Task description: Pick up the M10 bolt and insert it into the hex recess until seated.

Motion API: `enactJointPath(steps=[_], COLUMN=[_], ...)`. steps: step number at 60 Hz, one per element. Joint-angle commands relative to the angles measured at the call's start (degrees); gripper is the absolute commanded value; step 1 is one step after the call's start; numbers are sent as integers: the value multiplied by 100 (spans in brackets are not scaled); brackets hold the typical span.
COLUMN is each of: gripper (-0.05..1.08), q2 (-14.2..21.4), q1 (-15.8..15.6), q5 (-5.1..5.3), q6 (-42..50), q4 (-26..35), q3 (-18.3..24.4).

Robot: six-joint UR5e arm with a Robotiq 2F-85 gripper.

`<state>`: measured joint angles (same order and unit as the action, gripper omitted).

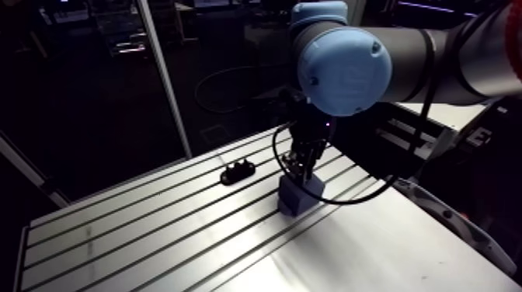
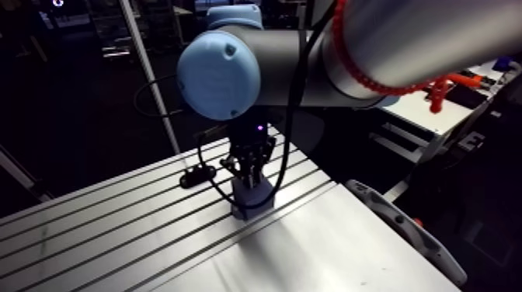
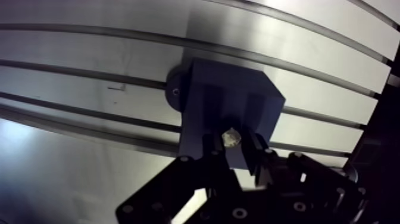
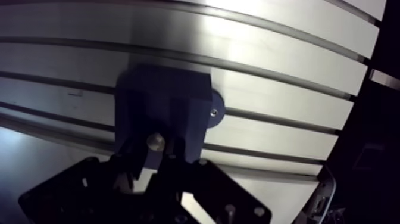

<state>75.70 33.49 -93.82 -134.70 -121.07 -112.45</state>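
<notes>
The M10 bolt [image 3: 231, 138] shows as a small pale metal end, clamped between the two jaws of the gripper [image 3: 233, 148]. They are clenched on it, with the bolt sitting right at their tips. From where the wrist view looks, I can't say which end of the bolt this is.

Directly under the bolt sits the dark blue block [image 3: 238, 98], so close that bolt and block overlap in the wrist view. The hex recess itself is hidden behind the bolt and the jaws, and I can't tell whether the bolt has touched or entered it.

My reading is that the pick-up is done and the insertion is in hand, with the bolt poised over the block. The next move, I'd judge, calls for a straight, slow push down with the bolt kept upright and its flats lined up with the recess, and no release until it bottoms out.

The block rests on the slotted table [image 3: 89, 65], with a small round tab [image 3: 174, 92] jutting from one side. A little way off on the table lies a small black object [image 1: 238, 171], apart from the work.
</notes>
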Motion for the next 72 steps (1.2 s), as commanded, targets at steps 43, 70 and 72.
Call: enactJointPath(steps=[43,70,72], gripper=[70,71,71], q2=[-33,-33,-33], q1=[-8,-8,-8], q5=[0,0,0], q6=[-44,-88,-88], q4=[-9,-9,-9], q3=[-1,26,26])
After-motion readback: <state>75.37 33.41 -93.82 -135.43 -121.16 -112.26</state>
